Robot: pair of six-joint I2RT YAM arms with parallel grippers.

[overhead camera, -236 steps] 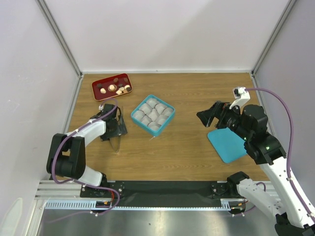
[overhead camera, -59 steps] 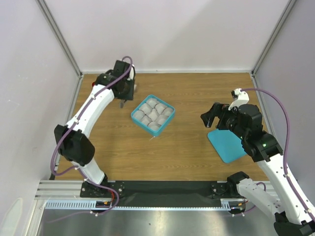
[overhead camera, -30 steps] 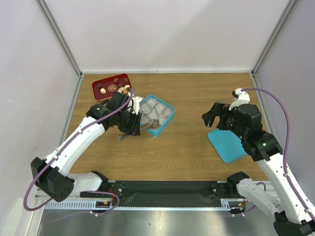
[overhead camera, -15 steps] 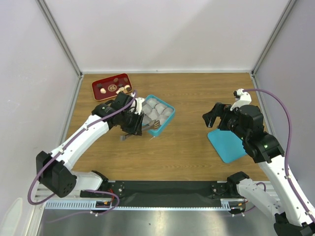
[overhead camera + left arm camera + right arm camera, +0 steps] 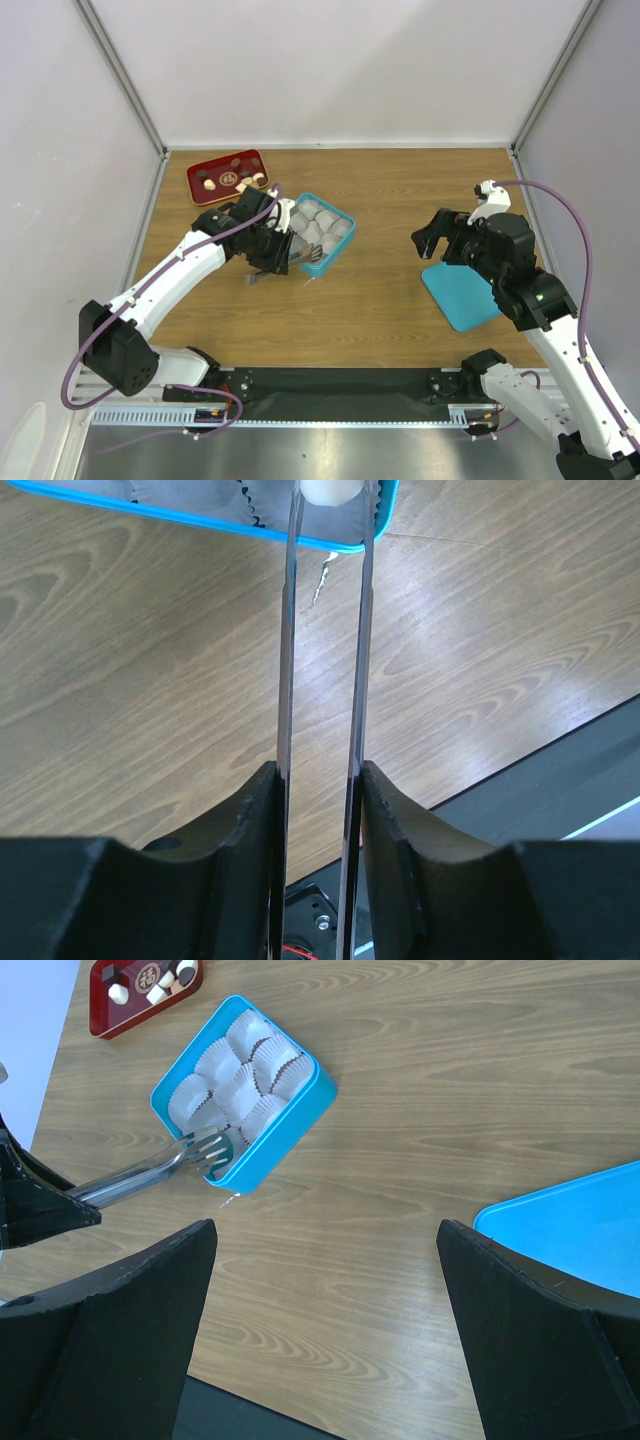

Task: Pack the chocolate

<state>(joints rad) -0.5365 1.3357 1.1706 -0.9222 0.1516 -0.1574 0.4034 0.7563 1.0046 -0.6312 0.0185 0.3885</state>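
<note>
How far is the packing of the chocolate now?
Done: nothing visibly; the paper cups in the teal box look empty. In hand: the left gripper holds tongs with a pale chocolate at their tips, over the box's near corner. Left: the other pieces on the red tray; the lid lies off the box, near the open right gripper.

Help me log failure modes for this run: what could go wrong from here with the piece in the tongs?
1. The light chocolate piece is pinched only at the very tips of the tongs, so it may slip out early.
2. It hangs close to the near corner of the teal box, so a release here may land it on the wooden table or between the paper cups.
</note>
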